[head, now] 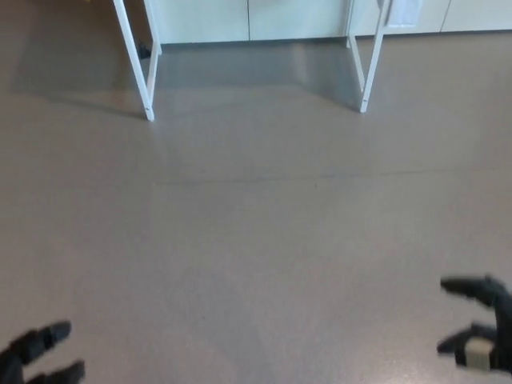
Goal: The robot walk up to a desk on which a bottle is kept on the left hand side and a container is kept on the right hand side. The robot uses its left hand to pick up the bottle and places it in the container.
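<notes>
No bottle, container or desk top shows in the head view. Only the white legs of a desk [138,60] stand at the top of the picture, over a grey-brown floor. My left hand [36,356] pokes in at the bottom left corner, fingers spread and holding nothing. My right hand [480,324] shows at the bottom right edge, its black fingers apart and empty.
One of the white legs [365,68] stands at the top right. White cabinet fronts [248,20] run along the far wall behind the legs. Bare floor lies between me and the legs.
</notes>
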Motion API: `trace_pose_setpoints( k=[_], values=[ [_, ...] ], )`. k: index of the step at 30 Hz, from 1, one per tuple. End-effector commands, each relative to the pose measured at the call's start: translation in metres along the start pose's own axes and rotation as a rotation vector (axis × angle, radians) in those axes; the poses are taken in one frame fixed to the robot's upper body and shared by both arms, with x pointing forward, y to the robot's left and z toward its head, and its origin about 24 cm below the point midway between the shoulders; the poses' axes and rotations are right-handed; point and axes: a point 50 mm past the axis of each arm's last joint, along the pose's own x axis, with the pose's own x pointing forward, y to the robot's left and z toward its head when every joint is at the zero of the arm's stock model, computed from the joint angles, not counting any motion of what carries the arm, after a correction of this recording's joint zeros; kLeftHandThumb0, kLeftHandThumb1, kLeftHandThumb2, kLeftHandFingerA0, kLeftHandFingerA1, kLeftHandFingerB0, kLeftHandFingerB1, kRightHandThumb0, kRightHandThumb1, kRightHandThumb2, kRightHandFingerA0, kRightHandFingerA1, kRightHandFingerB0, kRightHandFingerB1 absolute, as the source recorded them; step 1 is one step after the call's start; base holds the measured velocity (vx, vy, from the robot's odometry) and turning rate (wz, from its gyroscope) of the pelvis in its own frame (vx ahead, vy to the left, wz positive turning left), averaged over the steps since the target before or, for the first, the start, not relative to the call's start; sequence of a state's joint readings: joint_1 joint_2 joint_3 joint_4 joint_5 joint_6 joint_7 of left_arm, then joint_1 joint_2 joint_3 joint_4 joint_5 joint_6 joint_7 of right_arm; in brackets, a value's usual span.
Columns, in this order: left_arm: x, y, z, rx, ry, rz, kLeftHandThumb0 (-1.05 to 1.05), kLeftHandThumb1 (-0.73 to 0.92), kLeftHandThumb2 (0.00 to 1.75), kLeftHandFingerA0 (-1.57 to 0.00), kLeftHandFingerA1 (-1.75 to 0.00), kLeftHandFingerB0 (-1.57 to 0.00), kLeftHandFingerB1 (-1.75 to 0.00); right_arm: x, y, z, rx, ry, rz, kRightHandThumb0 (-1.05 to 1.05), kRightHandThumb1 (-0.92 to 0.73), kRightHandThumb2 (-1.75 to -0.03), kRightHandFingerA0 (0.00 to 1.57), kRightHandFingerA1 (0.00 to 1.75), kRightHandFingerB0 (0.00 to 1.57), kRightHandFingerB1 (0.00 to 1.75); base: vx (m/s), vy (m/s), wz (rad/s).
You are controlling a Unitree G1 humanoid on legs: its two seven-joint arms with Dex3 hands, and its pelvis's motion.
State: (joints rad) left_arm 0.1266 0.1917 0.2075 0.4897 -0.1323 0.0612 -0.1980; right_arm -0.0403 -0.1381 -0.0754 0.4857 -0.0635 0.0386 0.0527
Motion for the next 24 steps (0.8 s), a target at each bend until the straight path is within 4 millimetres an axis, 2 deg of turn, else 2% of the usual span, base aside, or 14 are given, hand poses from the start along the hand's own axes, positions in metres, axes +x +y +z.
trace_pose_setpoints(
  k=[1, 4, 6, 7, 9, 10, 11, 12, 15, 18, 20, 21, 22, 24],
  values=[
    [-0.006, 0.015, 0.054, -0.293, -0.211, -0.131, -0.12, 0.69, 0.60, -0.54, -0.45, -0.36, -0.35, 0.004, -0.010, 0.055, 0.219, -0.169, -0.027, 0.21, -0.62, -1.60, 0.92, 1.22, 0.29, 0.91, 0.13, 0.108, -0.17],
    [-0.008, 0.016, 0.052, -0.288, -0.203, -0.131, -0.12, 0.69, 0.60, -0.53, -0.45, -0.37, -0.35, 0.003, -0.009, 0.053, 0.218, -0.161, -0.022, 0.19, -0.59, -1.58, 0.90, 1.21, 0.29, 0.90, 0.17, 0.196, -0.12],
    [-0.014, 0.017, 0.042, -0.266, -0.170, -0.129, -0.14, 0.69, 0.60, -0.54, -0.44, -0.38, -0.35, -0.002, -0.006, 0.042, 0.202, -0.129, -0.014, 0.17, -0.56, -1.53, 0.89, 1.17, 0.33, 0.89, 0.16, 0.412, 0.12],
    [-0.025, 0.021, 0.026, -0.117, -0.100, -0.127, -0.18, 0.75, 0.62, -0.52, -0.44, -0.35, -0.36, -0.013, -0.003, 0.026, 0.168, -0.062, 0.000, 0.26, -0.57, -1.50, 0.88, 1.14, 0.37, 0.88, 0.11, 0.516, 0.02],
    [-0.052, 0.028, -0.009, 0.006, 0.017, -0.158, -0.20, 0.73, 0.61, -0.45, -0.44, -0.31, -0.35, -0.038, 0.001, -0.009, 0.160, 0.042, 0.026, 0.36, -0.68, -1.58, 0.85, 1.14, 0.27, 0.84, 0.23, 0.241, 0.06],
    [-0.052, 0.028, -0.009, 0.006, 0.017, -0.158, -0.20, 0.73, 0.61, -0.45, -0.44, -0.31, -0.35, -0.038, 0.001, -0.009, 0.160, 0.042, 0.026, 0.36, -0.68, -1.58, 0.85, 1.14, 0.27, 0.84, 0.32, 0.139, 0.00],
    [-0.079, 0.042, -0.038, 0.008, 0.121, -0.168, -0.23, 0.74, 0.61, -0.46, -0.43, -0.30, -0.34, -0.067, -0.003, -0.041, 0.162, 0.122, 0.058, 0.28, -0.67, -1.55, 0.68, 1.03, 0.24, 0.80, 0.32, 0.076, 0.06],
    [-0.088, 0.049, -0.049, 0.001, 0.160, -0.157, -0.23, 0.74, 0.61, -0.49, -0.45, -0.30, -0.34, -0.078, -0.006, -0.053, 0.160, 0.152, 0.063, 0.27, -0.66, -1.56, 0.64, 1.02, 0.22, 0.80, 0.32, 0.076, 0.08],
    [-0.119, 0.064, -0.081, -0.024, 0.274, -0.110, -0.24, 0.73, 0.62, -0.54, -0.44, -0.33, -0.35, -0.114, -0.015, -0.093, 0.127, 0.261, 0.050, 0.25, -0.60, -1.46, 0.68, 0.99, 0.27, 0.78, 0.31, 0.048, 0.08],
    [-0.139, 0.076, -0.105, -0.062, 0.382, -0.071, -0.23, 0.73, 0.62, -0.55, -0.43, -0.34, -0.34, -0.136, -0.021, -0.115, 0.076, 0.343, 0.044, 0.24, -0.59, -1.46, 0.68, 0.98, 0.25, 0.77, 0.33, -0.013, 0.17],
    [-0.141, 0.078, -0.113, -0.060, 0.412, -0.070, -0.24, 0.72, 0.61, -0.54, -0.42, -0.30, -0.33, -0.138, -0.020, -0.123, 0.078, 0.364, 0.048, 0.21, -0.58, -1.45, 0.68, 0.98, 0.25, 0.77, 0.34, -0.028, 0.52],
    [-0.141, 0.077, -0.118, -0.066, 0.417, -0.073, -0.20, 0.53, 0.94, -0.45, -0.61, -0.17, -0.48, -0.136, -0.019, -0.126, 0.108, 0.372, 0.053, 0.23, -0.56, -1.46, 0.74, 1.04, 0.26, 0.79, 0.38, -0.135, -0.03],
    [-0.141, 0.076, -0.119, -0.064, 0.418, -0.073, -0.23, 0.72, 0.61, -0.52, -0.43, -0.29, -0.33, -0.135, -0.018, -0.127, 0.118, 0.373, 0.054, 0.21, -0.51, -1.45, 0.78, 1.08, 0.26, 0.80, 0.44, -0.188, 0.64],
    [-0.139, 0.075, -0.121, -0.059, 0.420, -0.072, -0.23, 0.73, 0.61, -0.52, -0.43, -0.29, -0.33, -0.132, -0.017, -0.128, 0.127, 0.373, 0.055, 0.23, -0.54, -1.49, 0.80, 1.10, 0.26, 0.82, 0.45, -0.135, 0.48]
  ],
)
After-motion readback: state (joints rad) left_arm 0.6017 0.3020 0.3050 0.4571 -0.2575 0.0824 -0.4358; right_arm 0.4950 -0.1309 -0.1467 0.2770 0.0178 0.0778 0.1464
